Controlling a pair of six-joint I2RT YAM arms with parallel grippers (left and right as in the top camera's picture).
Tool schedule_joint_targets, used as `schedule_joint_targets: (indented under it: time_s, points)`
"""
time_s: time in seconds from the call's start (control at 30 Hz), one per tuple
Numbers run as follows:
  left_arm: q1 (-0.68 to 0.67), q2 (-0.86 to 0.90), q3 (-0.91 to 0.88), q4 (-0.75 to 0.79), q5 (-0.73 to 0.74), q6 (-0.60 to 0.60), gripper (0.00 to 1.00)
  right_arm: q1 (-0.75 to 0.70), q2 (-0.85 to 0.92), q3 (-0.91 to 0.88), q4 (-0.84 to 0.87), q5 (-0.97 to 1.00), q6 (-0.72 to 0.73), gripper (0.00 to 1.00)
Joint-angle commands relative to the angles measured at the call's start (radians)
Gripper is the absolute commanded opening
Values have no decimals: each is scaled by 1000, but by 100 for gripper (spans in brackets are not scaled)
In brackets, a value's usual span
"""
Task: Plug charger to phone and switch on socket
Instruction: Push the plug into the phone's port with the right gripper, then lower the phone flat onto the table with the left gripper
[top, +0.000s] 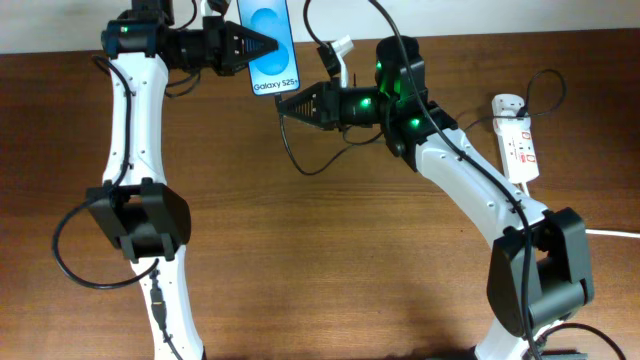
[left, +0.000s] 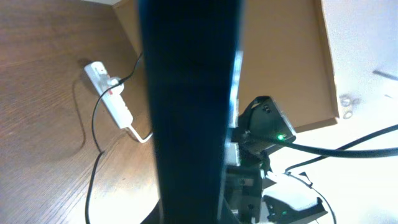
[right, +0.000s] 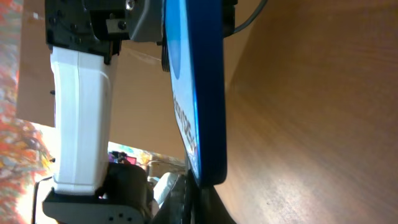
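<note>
A robotics lab: left arm (top: 128, 110) and right arm (top: 478, 185) mounted at a wood-grain bench (top: 330, 270), white wall (top: 580, 14) behind.

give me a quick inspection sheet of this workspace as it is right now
surface: brown wooden table
job's things: phone held up, screen lit; socket lying flat at right; charger looping down from the right gripper
clutter: nothing seen
grippers: left gripper shut on the phone; right gripper shut on the charger's plug end, just below the phone
cables: thick white cord leaving the socket; black arm cable
surroundings: pale wall behind the table
</note>
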Motion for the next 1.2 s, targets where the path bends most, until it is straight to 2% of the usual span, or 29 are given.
schedule_joint_targets:
  time_s: [0.0,0.03,0.07,0.13,0.17,0.23,0.27,0.33,0.43,0.53,0.57,0.67,0.7,0.77,0.8,0.87,1.0,1.17]
  points:
    - [-17,-42,19,-12,-32,19,0,-18,-22,19,23,74,2,31]
    - [-17,-42,19,-11,-58,19,0,-18,-22,19,13,74,2,51]
    - [-14,-42,19,-11,-106,19,0,-18,-22,19,-2,73,1,62]
    - [5,-42,19,-30,-304,19,0,-18,-22,19,-82,71,-45,78]
    - [10,-42,19,-60,-385,19,0,-18,-22,19,-124,76,-60,80]
    - [6,-42,19,-169,-749,19,0,-18,-22,19,-247,111,-135,81]
    - [1,-42,19,-194,-875,19,0,-18,-22,19,-326,157,-173,81]
    - [-2,-41,18,-192,-972,19,0,-18,-22,19,-517,294,-256,82]
    - [-16,-41,-55,-182,-995,19,0,-46,-25,20,-696,389,-335,81]
    - [-66,-41,-230,-89,-1065,18,0,-118,-63,20,-915,384,-482,81]
    - [-88,-41,-268,-70,-1062,-19,0,-124,-92,19,-974,385,-536,82]
    - [-141,-41,-341,-47,-1089,-26,0,-124,-184,19,-1089,385,-625,83]
    - [-150,-41,-368,-15,-1139,-26,0,-124,-214,19,-1112,385,-640,83]
    - [-150,-41,-420,58,-1142,-26,0,-124,-284,19,-1166,385,-666,84]
    - [-150,-41,-443,59,-1089,-24,0,-124,-303,19,-1177,385,-666,84]
    - [-151,-41,-483,60,-892,35,0,-124,-309,19,-1186,385,-666,86]
    - [-155,-41,-548,56,-876,35,0,-124,-309,19,-1208,369,-689,88]
    - [-213,-41,-650,122,-821,34,0,-124,-309,19,-1212,357,-689,88]
